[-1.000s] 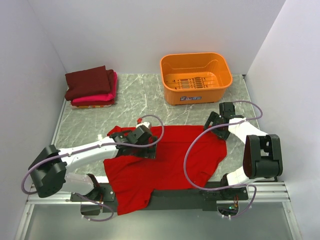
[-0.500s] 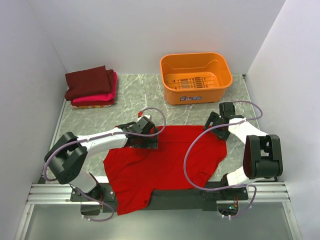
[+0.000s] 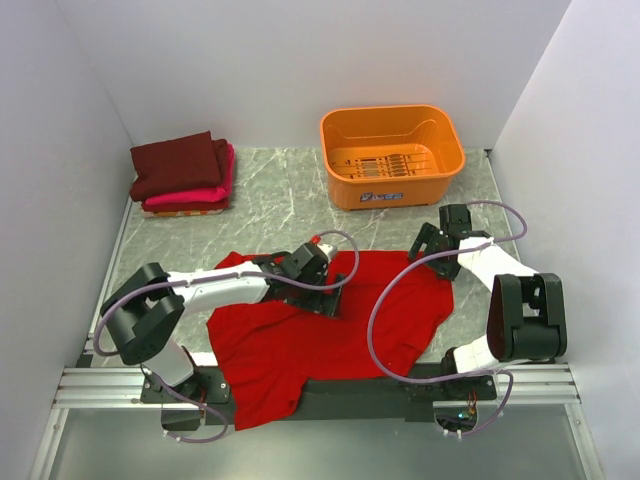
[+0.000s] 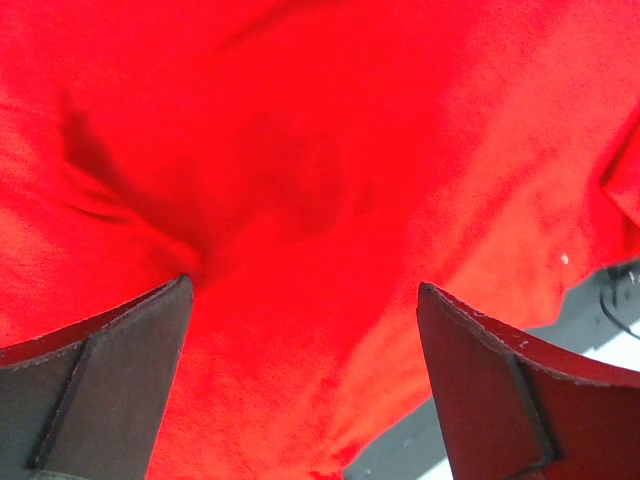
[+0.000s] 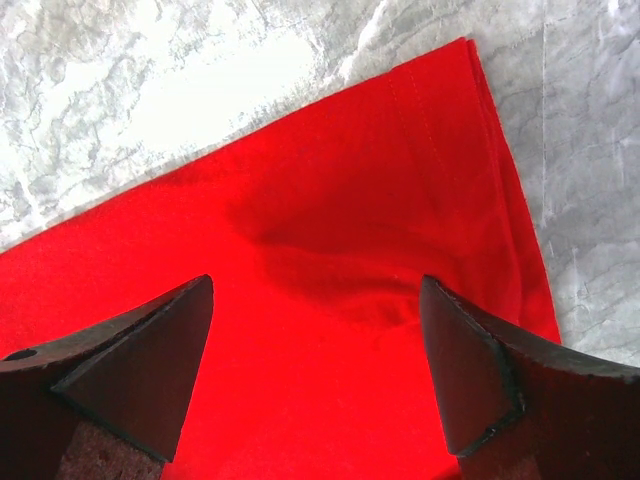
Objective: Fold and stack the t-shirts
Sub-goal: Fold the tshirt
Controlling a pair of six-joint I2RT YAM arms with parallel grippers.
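Observation:
A bright red t-shirt [image 3: 330, 335] lies spread and rumpled on the marble table, its lower edge hanging over the front rail. My left gripper [image 3: 328, 296] is open just above the shirt's upper middle. In the left wrist view the red cloth [image 4: 300, 150] fills the frame between the spread fingers [image 4: 110, 370]. My right gripper [image 3: 424, 250] is open over the shirt's far right corner, which shows hemmed in the right wrist view [image 5: 330, 230]. A folded dark maroon shirt [image 3: 178, 162] lies on a folded hot pink one [image 3: 205, 194] at the back left.
An orange plastic basket [image 3: 392, 155] stands at the back, right of centre. White walls close in the left, back and right sides. A metal rail [image 3: 320, 385] runs along the front edge by the arm bases.
My left gripper has moved to the right across the upper part of the red shirt, and its arm has swung in. The right arm has not moved.

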